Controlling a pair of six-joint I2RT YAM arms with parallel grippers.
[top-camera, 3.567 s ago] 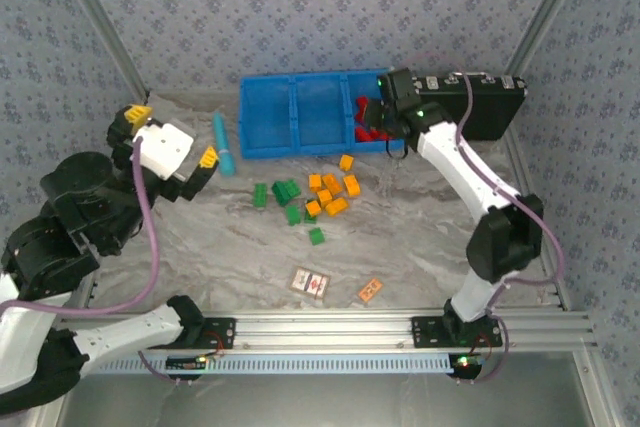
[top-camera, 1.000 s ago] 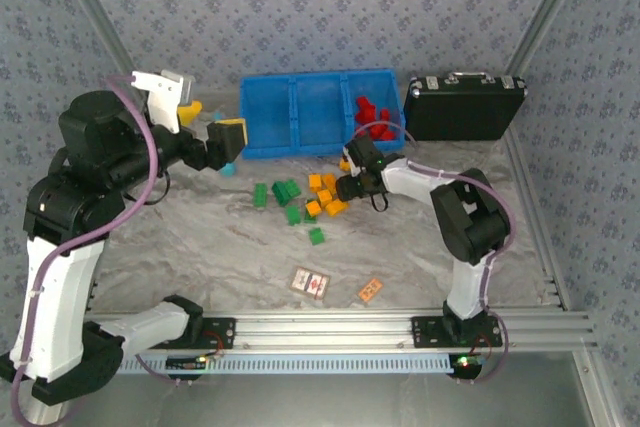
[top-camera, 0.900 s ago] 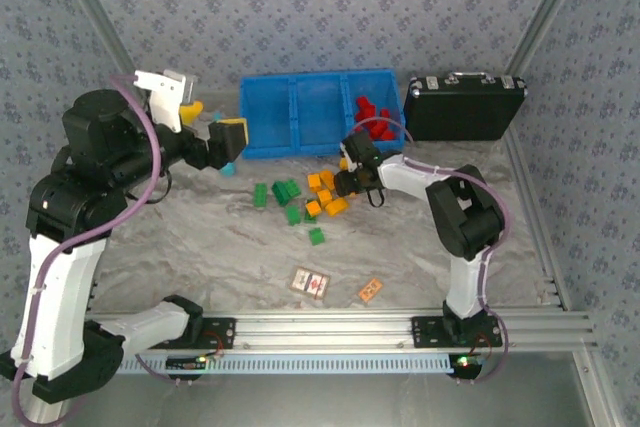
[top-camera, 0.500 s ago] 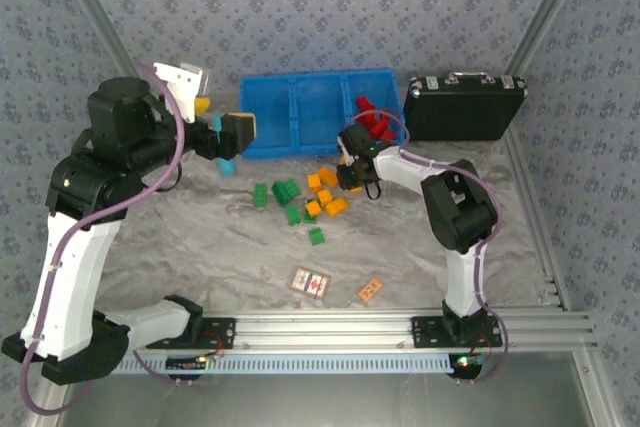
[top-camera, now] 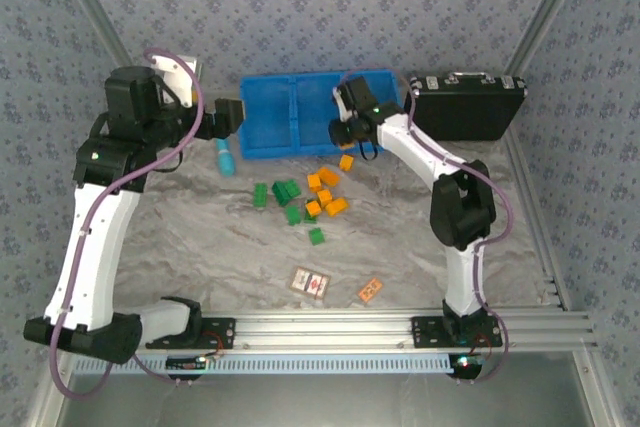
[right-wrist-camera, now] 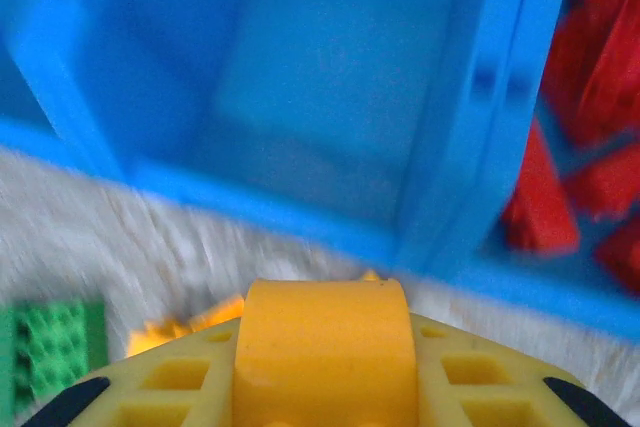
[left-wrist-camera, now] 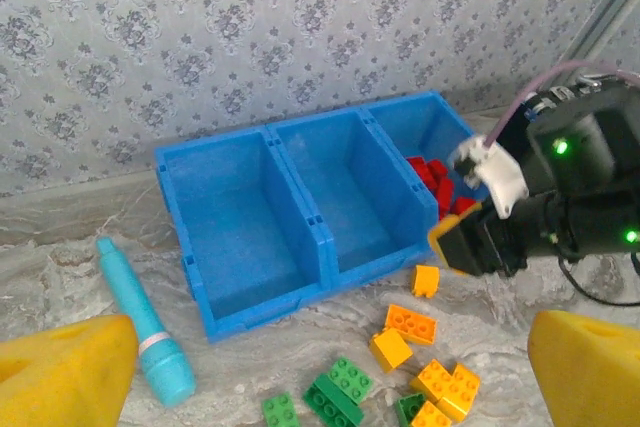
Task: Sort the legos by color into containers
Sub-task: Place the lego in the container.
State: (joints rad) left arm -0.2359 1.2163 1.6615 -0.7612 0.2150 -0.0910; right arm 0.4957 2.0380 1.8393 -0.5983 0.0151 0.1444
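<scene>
The blue tray stands at the back; its left and middle compartments are bare, and its right one holds red legos. Orange legos and green legos lie loose in front of it. My right gripper hangs over the tray's front wall near the middle compartment, shut on an orange lego between its yellow fingers. Red legos show to its right. My left gripper hovers by the tray's left end, open and holding nothing, its fingertips wide apart.
A teal tube lies left of the tray. A black briefcase stands right of the tray. Two printed cards lie near the front rail. Patterned walls close in the back and sides.
My right gripper shut on an orange lego from the pile and carried it up and back to the tray. The left arm sank and swung right toward the tray, still open.
</scene>
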